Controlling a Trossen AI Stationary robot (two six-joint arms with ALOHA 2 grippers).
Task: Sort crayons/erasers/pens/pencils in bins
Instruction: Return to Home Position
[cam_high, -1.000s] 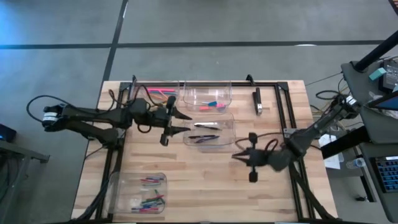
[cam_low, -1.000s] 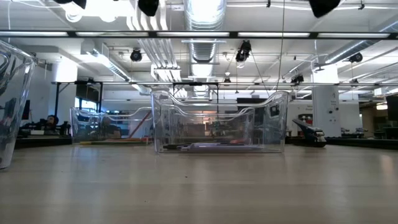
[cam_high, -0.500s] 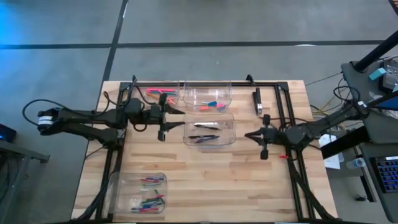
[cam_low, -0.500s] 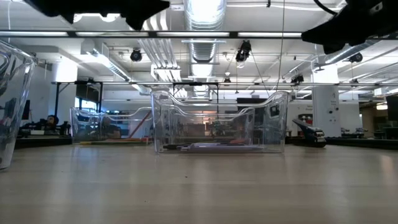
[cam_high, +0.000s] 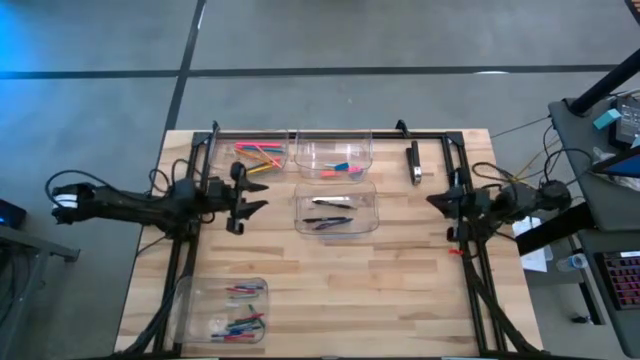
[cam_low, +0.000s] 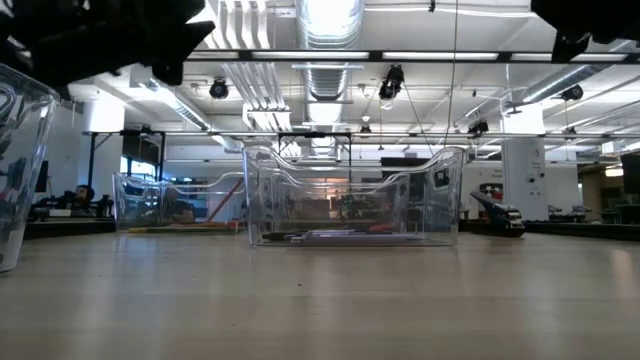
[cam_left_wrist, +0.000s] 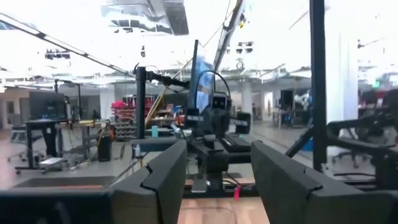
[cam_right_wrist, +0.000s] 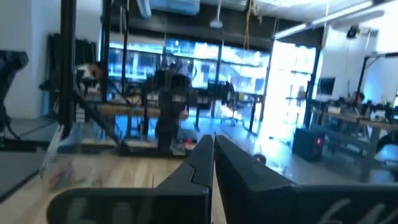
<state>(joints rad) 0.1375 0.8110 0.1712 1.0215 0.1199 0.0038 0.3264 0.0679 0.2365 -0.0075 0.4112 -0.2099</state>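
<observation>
since only a stapler lies loose on the table, the left gripper (cam_high: 250, 196) hangs part open and empty, pencils (cam_high: 258, 153) just beyond it, pens (cam_high: 331, 222) in the bin (cam_high: 336, 187) to its right; the right gripper (cam_high: 434, 199), pinched shut, parks well clear.

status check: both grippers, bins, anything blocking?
Left gripper open, empty, left of pens bin. Right gripper shut, empty, at right rail. Four bins loaded; nothing in the way.
</observation>
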